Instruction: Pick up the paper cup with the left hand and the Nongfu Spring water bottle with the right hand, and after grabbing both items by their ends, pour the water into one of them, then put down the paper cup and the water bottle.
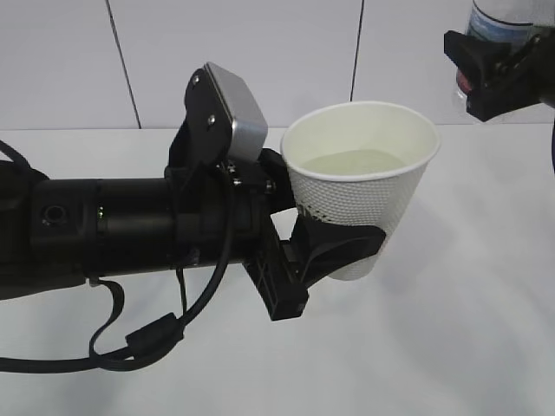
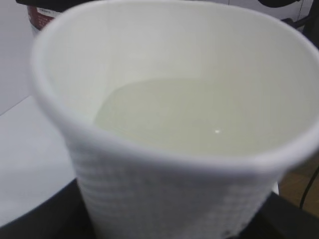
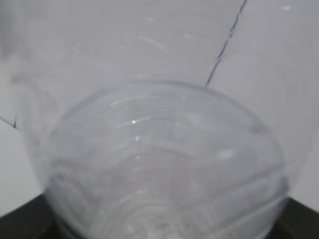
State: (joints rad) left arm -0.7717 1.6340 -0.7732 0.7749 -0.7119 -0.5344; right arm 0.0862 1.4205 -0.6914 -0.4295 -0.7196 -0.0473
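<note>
The paper cup is up off the counter, held upright over its middle, and it's got water sitting in it, a pale pool somewhere around halfway up the cream inside. From the left wrist view you look right down into the cup and the water is calm with one tiny glint on it. The left hand has its black fingers wrapped around the lower part of the dimpled wall, gripping the cup from its left side, with the grey-silver block sitting above the wrist and cables drooping toward the counter's front edge.

Up near the far right corner, the right hand is clamped on the Nongfu Spring water bottle, which mostly runs out of frame at the top. It's above and to the right of the cup, not touching it. The right wrist view is basically just the clear bottle filling the picture, all blurry ridges.
</note>
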